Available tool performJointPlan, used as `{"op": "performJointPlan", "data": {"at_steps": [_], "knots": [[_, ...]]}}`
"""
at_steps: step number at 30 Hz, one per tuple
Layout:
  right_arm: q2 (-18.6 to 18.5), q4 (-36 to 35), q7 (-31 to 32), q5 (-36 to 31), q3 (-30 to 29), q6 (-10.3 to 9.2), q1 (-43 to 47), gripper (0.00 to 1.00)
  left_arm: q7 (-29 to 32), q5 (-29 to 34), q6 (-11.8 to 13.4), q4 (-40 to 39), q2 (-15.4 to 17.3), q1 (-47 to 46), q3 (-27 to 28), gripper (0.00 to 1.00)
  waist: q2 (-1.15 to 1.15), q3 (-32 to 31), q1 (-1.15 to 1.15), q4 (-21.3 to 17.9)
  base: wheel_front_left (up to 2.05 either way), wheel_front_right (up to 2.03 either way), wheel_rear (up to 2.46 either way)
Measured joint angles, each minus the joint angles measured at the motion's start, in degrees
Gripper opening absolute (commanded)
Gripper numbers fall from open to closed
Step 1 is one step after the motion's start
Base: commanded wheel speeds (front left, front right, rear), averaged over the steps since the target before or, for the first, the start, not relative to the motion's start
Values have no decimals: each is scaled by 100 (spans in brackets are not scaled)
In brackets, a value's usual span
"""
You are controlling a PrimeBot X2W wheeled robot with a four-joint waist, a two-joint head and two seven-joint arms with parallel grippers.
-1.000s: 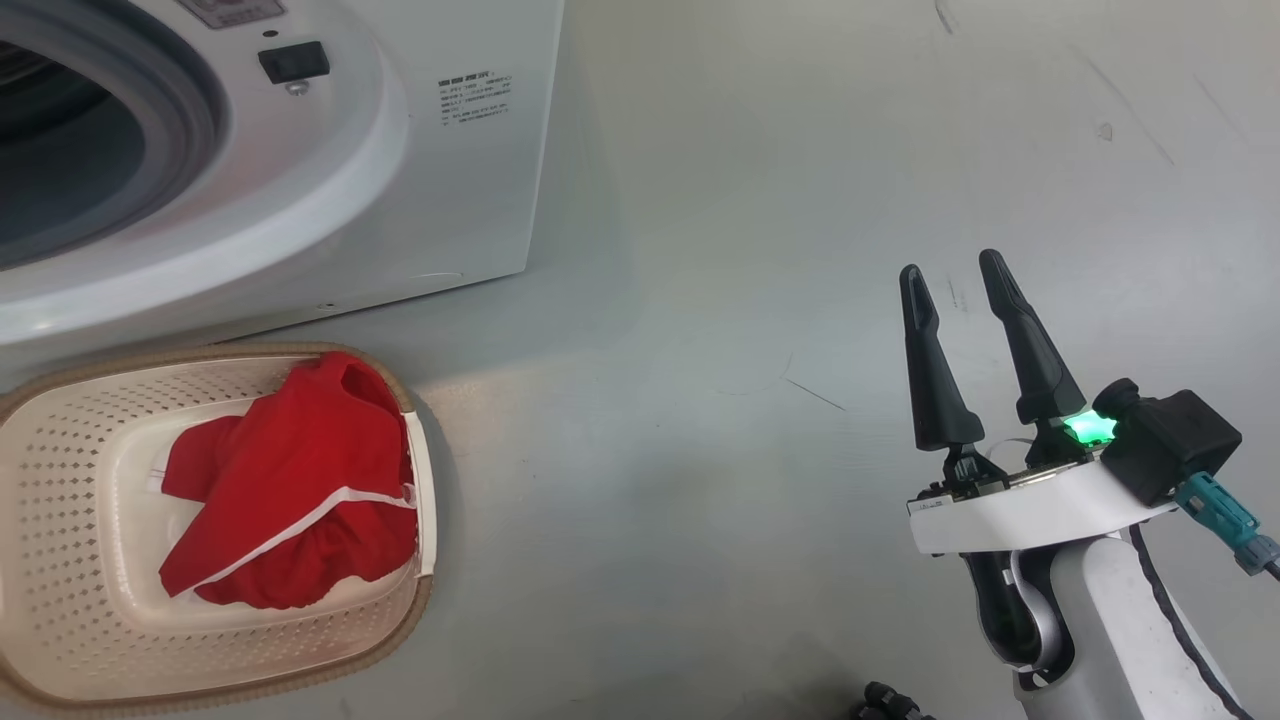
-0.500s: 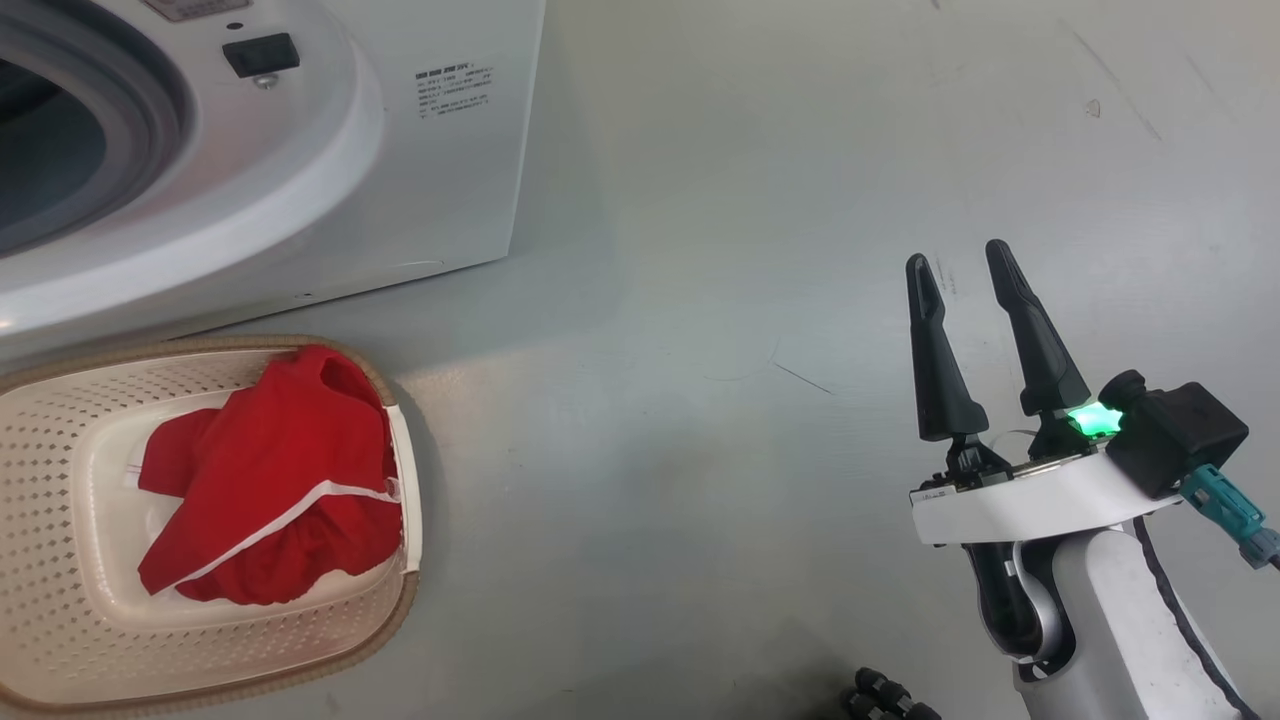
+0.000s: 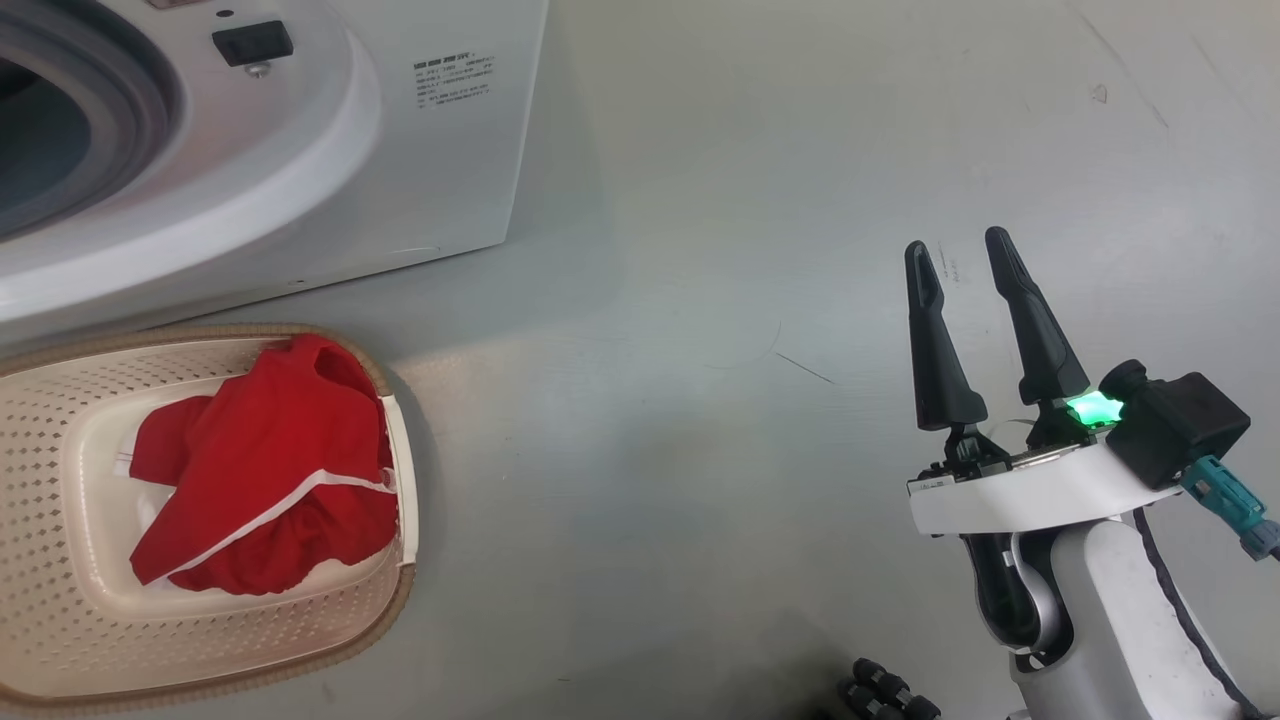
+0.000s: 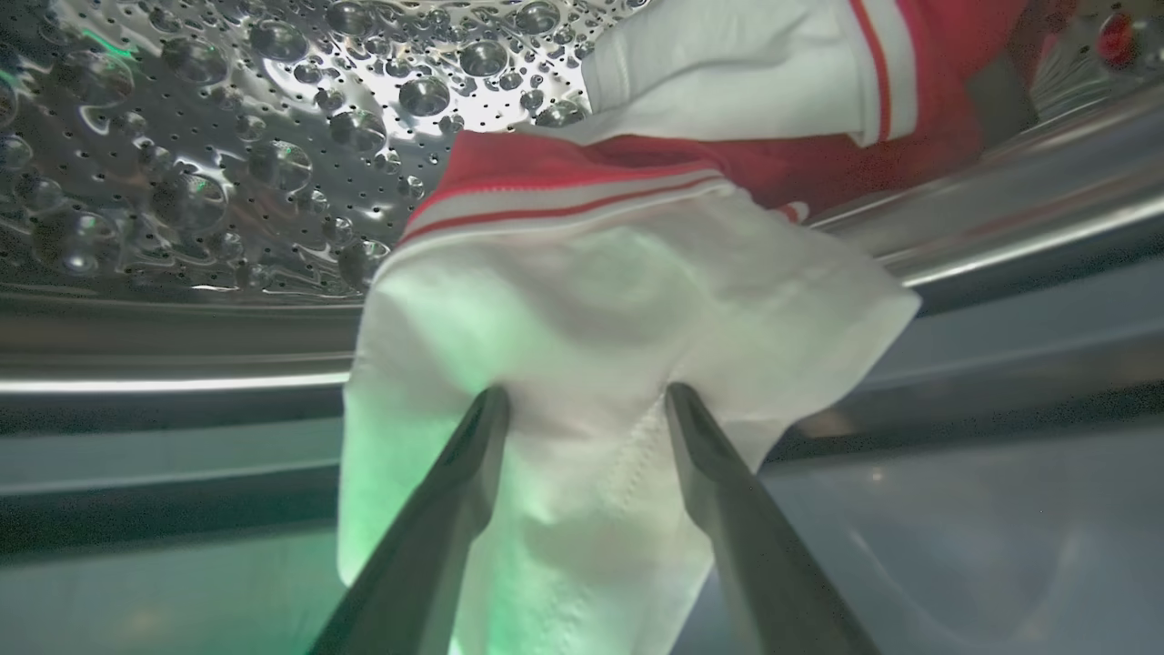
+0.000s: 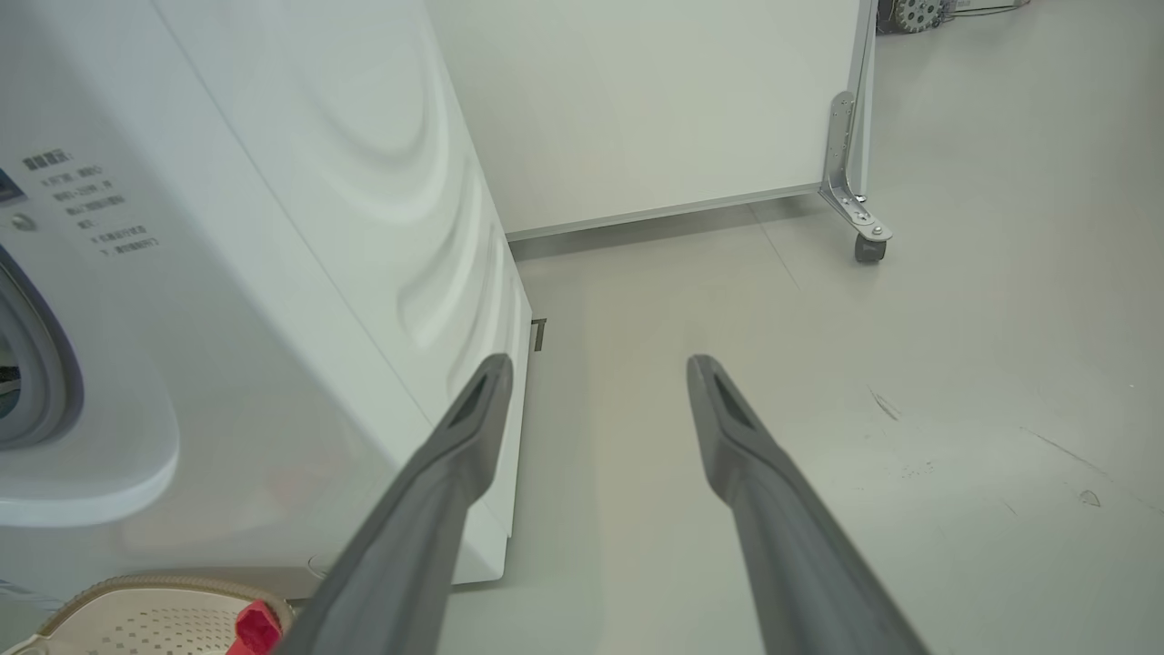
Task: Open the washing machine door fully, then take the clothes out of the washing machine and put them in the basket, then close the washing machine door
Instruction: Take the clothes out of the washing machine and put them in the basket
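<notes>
Left claw (image 4: 587, 393) spread on clothes (image 4: 637, 300) in drum (image 4: 182, 164) — red garment (image 3: 270, 470) in basket (image 3: 60, 620).

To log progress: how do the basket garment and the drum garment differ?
The basket garment is mostly red with a white stripe; the drum garment shows broad white panels. The basket garment lies free; the drum garment drapes over the drum lip, at the left gripper's jaws. Both are red and white.
</notes>
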Motion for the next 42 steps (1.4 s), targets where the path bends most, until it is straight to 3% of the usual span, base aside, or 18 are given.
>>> {"op": "performJointPlan", "data": {"at_steps": [1, 2, 14, 23, 42], "knots": [[1, 0, 0, 0, -5, 0, -1, 100, 0, -1, 0, 12, -5, -17, -7, 20, 0, 6, 0, 0, 0, 0, 0], [2, 0, 0, 0, -10, 0, -3, 100, -1, -2, -2, 31, -27, -28, -21, 0, 0, 10, 0, 0, 0, 0, 0], [13, 77, 0, -1, -84, 0, -51, 100, -349, -89, 2, 357, -294, -208, -90, 0, 0, -100, 0, 78, 0, 0, 0], [0, 166, 0, -16, -153, 0, -59, 100, -904, -254, -36, 485, -717, -193, -172, 0, 0, -381, 0, 210, 0, 0, 0], [-220, 393, 0, -78, -237, 0, 70, 100, -2217, -578, -459, 825, -1362, 544, -382, 0, 0, -1293, 0, 656, 0, 0, 0]]}}
